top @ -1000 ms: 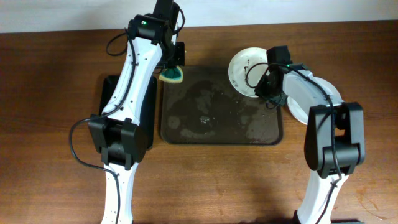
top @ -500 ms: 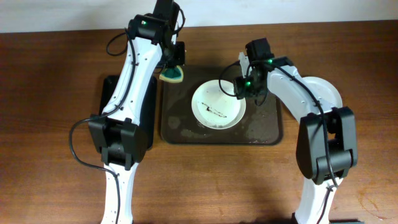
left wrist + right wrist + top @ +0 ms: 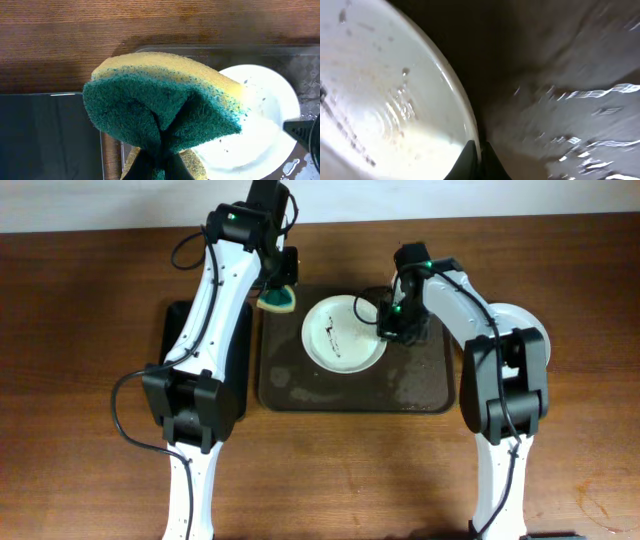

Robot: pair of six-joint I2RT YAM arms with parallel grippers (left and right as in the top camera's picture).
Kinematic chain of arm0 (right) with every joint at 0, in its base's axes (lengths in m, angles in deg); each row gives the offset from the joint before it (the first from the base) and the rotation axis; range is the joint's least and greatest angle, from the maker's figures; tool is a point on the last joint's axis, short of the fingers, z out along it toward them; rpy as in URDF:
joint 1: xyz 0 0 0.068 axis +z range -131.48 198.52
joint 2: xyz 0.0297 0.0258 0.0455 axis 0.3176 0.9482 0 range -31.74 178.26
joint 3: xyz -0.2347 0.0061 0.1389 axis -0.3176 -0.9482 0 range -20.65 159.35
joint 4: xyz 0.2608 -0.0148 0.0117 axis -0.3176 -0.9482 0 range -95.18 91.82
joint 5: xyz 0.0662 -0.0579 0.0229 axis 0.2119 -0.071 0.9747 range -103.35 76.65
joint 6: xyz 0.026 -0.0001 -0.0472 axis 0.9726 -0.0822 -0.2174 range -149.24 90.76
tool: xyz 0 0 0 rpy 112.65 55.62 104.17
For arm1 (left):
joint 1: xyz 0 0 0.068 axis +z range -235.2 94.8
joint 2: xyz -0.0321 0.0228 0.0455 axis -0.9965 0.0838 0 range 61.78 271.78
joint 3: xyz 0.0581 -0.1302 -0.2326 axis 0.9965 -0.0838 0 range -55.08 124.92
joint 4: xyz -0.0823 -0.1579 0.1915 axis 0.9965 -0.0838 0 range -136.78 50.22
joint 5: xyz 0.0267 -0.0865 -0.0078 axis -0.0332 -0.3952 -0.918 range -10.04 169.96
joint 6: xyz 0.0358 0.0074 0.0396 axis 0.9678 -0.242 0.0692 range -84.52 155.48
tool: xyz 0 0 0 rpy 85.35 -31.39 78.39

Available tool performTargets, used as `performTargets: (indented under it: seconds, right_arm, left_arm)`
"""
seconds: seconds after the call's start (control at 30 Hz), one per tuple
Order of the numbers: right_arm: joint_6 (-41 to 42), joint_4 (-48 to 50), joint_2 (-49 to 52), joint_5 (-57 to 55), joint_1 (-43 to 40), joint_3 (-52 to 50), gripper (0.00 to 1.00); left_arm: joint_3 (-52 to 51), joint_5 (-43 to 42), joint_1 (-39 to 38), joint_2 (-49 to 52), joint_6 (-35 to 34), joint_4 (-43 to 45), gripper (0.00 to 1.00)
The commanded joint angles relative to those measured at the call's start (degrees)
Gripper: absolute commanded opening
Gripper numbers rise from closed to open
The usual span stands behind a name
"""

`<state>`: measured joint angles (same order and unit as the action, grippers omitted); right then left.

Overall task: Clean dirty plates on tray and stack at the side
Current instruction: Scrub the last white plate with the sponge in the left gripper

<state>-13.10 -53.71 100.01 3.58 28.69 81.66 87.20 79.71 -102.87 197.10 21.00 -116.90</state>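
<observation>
My right pincer (image 3: 479, 161) is drawn narrow, its two dark tips pinching the thin rim of the streaked plate (image 3: 380, 100). One tip is over the white inside, the other against the outer edge. From above, this right pincer (image 3: 386, 322) grips the streaked plate (image 3: 343, 332) at its 3 o'clock rim. Thin black scribbles cross the plate's white face, and water beads on it near my tips. The plate lies on the tray (image 3: 420, 375), in its 12 o'clock half and about midway across. Around my tips the tray (image 3: 560, 75) is dark brown and wet, with shining streaks of water.

My left pincer (image 3: 157, 164) is clamped on the sponge (image 3: 165, 105), folding the green scrub face into a crease, with the yellow foam arching behind. Seen from above, the sponge (image 3: 278, 300) hangs over the tray's 10 o'clock corner, just beside the plate's 10 o'clock rim. The sponge and plate do not touch.

Off the tray toward 3 o'clock a side plate (image 3: 528, 320) rests on the table (image 3: 80, 300), partly hidden by my right arm. At the tray's 9 o'clock lies a black tray (image 3: 176, 330), under my left arm.
</observation>
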Motion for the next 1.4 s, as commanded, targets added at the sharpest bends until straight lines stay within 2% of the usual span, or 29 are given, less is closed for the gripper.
performTargets:
  seconds: [0.0,0.07,0.2,0.27,0.33,0.43,0.47,0.53,0.6,0.67,0.7,0.77,0.9,0.97,1.03,1.07,1.13,1.17,1.2,1.27,1.3,1.37]
  right_arm:
    - [-5.2,5.86,1.84,12.28,-0.39,-9.53,0.04]
    - [-5.16,8.04,1.84,17.49,-3.02,-11.63,0.04]
    - [-2.16,9.99,1.84,16.87,-3.85,-12.76,0.04]
    - [-2.1,10.4,1.84,16.9,-3.85,-12.76,0.04]
    - [3.04,11.52,1.81,13.68,-3.87,-12.74,0.04]
    - [5.81,13.29,1.49,13.66,-3.82,-12.61,0.04]
    - [5.77,12.68,0.92,12.61,-3.78,-12.61,0.04]
    - [5.75,12.28,0.57,10.23,-3.76,-12.63,0.04]
    - [5.55,12.28,0.57,10.19,-3.78,-12.63,0.04]
    - [5.55,12.26,0.57,10.16,-3.78,-12.63,0.04]
    - [5.55,12.26,0.57,10.19,-3.76,-12.63,0.04]
    - [5.55,12.26,0.57,10.19,-3.76,-12.63,0.04]
    - [5.57,12.07,0.57,9.77,-3.65,-12.63,0.04]
    - [5.55,12.11,0.57,8.9,-2.8,-12.63,0.04]
    - [5.57,12.13,0.57,8.26,-2.58,-12.63,0.04]
    - [5.57,12.13,0.57,8.26,-2.58,-12.63,0.04]
    - [5.57,12.13,0.57,8.2,-2.58,-12.63,0.04]
    - [5.57,12.24,0.57,8.2,-2.58,-12.63,0.04]
    - [5.57,12.31,0.57,8.22,-2.58,-12.63,0.04]
    - [5.6,12.28,0.57,8.26,-2.58,-12.63,0.04]
    - [5.57,12.28,0.57,8.26,-2.58,-12.63,0.04]
    - [5.6,12.28,0.57,8.28,-2.58,-12.63,0.04]
  left_arm:
    - [-0.74,-2.38,-2.38,-0.02,1.38,0.66,0.0]
    - [-5.46,-2.67,-4.57,-0.02,1.36,3.63,0.0]
    - [-15.67,-4.68,-6.97,0.02,-0.24,10.32,0.0]
    - [-18.73,-2.86,-7.48,0.09,-3.67,13.09,0.0]
    - [-23.87,3.13,-7.93,0.09,-10.16,15.69,0.0]
    - [-30.91,2.99,-9.18,0.09,-13.16,21.42,0.0]
    - [-32.76,0.92,-9.94,0.09,-13.2,22.69,0.0]
    - [-33.48,-12.57,-13.07,0.42,-12.04,24.7,0.0]
    - [-33.46,-27.45,-14.45,0.42,-4.85,27.63,0.0]
    - [-33.46,-32.17,-14.47,0.42,-2.43,25.92,0.0]
    - [-33.46,-31.56,-14.4,0.42,-2.1,23.82,0.0]
    - [-33.46,-24.3,-12.96,0.42,-2.78,23.89,0.0]
    - [-33.42,-0.04,-6.51,0.42,-9.22,31.41,0.0]
    - [-33.44,12.35,-4.48,0.42,-9.92,37.9,0.0]
    - [-33.44,16.15,-4.17,0.76,-9.88,40.24,0.0]
    - [-33.44,15.47,-4.2,0.85,-9.86,39.23,0.0]
    - [-33.44,9.14,-4.55,0.85,-8.44,33.0,0.0]
    - [-33.44,0.07,-4.55,0.85,-4.48,27.87,0.0]
    - [-33.44,-7.65,-4.55,0.85,-0.17,25.22,0.0]
    - [-33.44,-29.2,-4.57,0.85,15.69,22.49,0.0]
    - [-33.42,-35.6,-4.55,0.85,19.65,21.66,0.0]
    - [-33.29,-37.92,-4.55,0.85,20.39,21.94,0.0]
